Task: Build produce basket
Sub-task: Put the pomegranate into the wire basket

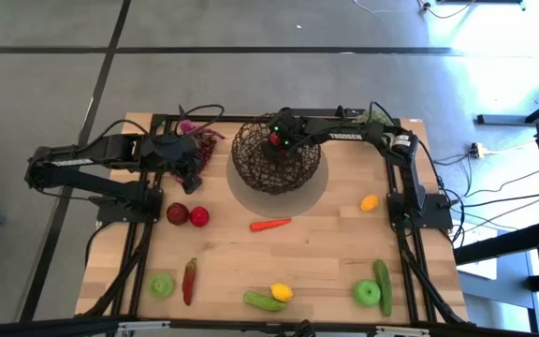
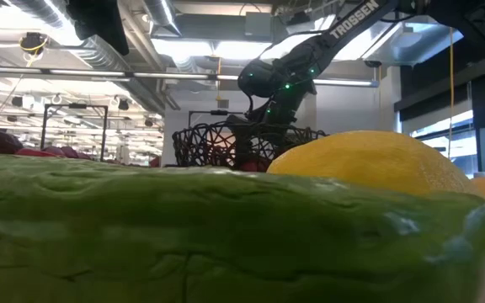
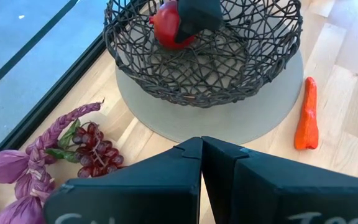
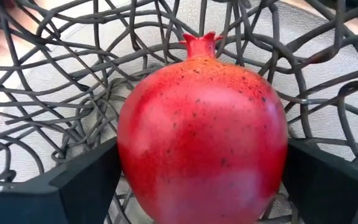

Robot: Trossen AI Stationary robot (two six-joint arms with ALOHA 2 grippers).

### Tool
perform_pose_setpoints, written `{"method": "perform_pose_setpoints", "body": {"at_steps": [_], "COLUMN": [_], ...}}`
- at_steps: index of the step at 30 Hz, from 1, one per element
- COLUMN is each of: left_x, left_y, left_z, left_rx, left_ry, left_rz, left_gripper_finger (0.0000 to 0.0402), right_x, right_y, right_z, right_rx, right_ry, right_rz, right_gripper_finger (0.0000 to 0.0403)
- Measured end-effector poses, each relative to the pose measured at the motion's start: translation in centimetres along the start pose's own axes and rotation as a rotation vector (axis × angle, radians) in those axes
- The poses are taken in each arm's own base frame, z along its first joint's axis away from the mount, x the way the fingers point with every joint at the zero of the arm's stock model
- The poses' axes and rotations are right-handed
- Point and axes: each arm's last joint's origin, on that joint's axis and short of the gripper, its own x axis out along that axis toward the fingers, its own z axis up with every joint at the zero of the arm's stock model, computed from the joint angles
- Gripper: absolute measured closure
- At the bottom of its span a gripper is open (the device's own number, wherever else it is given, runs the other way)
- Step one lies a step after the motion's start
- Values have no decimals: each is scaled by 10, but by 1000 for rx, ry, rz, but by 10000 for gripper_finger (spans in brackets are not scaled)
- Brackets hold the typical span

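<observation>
The right gripper [image 1: 276,139] is reaching into the basket [image 1: 251,159] near the table's [image 1: 326,243] far edge, its fingers [image 4: 86,180] open wide on both sides of a red pomegranate [image 4: 202,134] over the wire mesh. The basket is sitting on a round grey mat [image 3: 229,118]. The left gripper [image 1: 191,174] is waiting just beside the basket with its fingers [image 3: 166,180] closed together and holding nothing, purple grapes [image 3: 95,152] lying nearby at the far edge. A carrot [image 1: 269,225] is lying mid-table; two red apples [image 1: 187,215] are resting toward the left edge.
</observation>
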Motion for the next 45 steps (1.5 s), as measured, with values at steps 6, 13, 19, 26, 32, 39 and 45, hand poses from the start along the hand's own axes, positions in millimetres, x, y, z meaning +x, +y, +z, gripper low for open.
{"method": "perform_pose_setpoints", "body": {"at_steps": [6, 13, 19, 26, 32, 39, 45], "left_x": [0, 0, 0, 0, 0, 0, 0], "left_y": [0, 0, 0, 0, 0, 0, 0], "left_z": [0, 0, 0, 0, 0, 0, 0], "left_rx": [0, 1, 1, 2, 3, 3, 3], "left_ry": [0, 0, -1, 0, 0, 0, 0], "left_rz": [0, 0, 0, 0, 0, 0, 0], "left_gripper_finger": [401, 401, 401, 401, 401, 401, 401], "right_x": [0, 0, -5, -21, -21, -21, -21], "right_y": [0, 0, 9, 24, 24, 24, 24], "right_z": [0, 0, -1, 3, 2, 2, 2], "right_rx": [51, 57, 4, -12, -14, -13, -12], "right_ry": [-1, -4, -22, -79, -69, -70, -71], "right_rz": [0, -3, -6, -11, -25, -25, -23], "right_gripper_finger": [9, 9, 9, 9, 9, 9, 9]}}
